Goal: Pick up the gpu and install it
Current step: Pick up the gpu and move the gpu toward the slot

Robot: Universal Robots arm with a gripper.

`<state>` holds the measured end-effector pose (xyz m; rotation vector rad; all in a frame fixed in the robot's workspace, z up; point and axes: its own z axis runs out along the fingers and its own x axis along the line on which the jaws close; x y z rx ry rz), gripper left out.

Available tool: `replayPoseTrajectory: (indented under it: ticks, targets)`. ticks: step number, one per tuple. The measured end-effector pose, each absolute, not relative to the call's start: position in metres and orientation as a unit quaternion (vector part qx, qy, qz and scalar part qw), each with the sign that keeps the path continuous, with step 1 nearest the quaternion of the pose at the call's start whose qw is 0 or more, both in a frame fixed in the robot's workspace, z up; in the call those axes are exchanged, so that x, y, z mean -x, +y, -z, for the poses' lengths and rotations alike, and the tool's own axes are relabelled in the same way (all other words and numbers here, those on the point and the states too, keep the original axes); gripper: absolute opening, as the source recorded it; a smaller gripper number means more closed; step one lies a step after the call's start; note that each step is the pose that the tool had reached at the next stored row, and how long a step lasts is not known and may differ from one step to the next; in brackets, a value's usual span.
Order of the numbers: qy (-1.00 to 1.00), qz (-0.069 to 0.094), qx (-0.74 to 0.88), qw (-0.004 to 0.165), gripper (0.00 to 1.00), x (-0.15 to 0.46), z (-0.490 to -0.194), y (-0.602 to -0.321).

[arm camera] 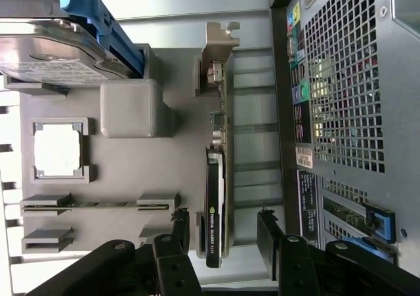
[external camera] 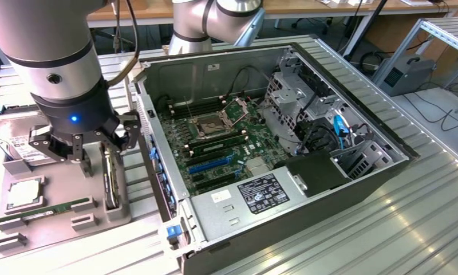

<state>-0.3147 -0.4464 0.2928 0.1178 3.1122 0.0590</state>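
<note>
One gripper (arm camera: 222,217): jaws wide open, empty, hovering astride the gpu (arm camera: 216,145).
Place of gpu: on edge in the grey tray (arm camera: 125,178), near the computer case (arm camera: 341,79).
Risk: an off-centre descent could land a fingertip on the card edge and tilt it.

The robot's arm (external camera: 50,51) is thick and silver. It comes down from the top at the exterior view's left. Its black wrist (external camera: 76,109) has a small blue light (external camera: 75,119) shining on it. The hand (external camera: 103,154) hangs under the wrist and points down. Its two dark fingers (arm camera: 269,240) are spread wide apart and squeeze nothing. Another silver joint (external camera: 206,20) of the arm stands farther back.
</note>
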Motion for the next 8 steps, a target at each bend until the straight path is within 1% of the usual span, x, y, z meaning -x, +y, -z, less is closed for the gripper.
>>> replayPoseTrajectory:
  ticks: [8]
  targets:
    - [0.999, -0.019, -0.038, 0.013, 0.54, 0.3148, -0.2873, -0.4464]
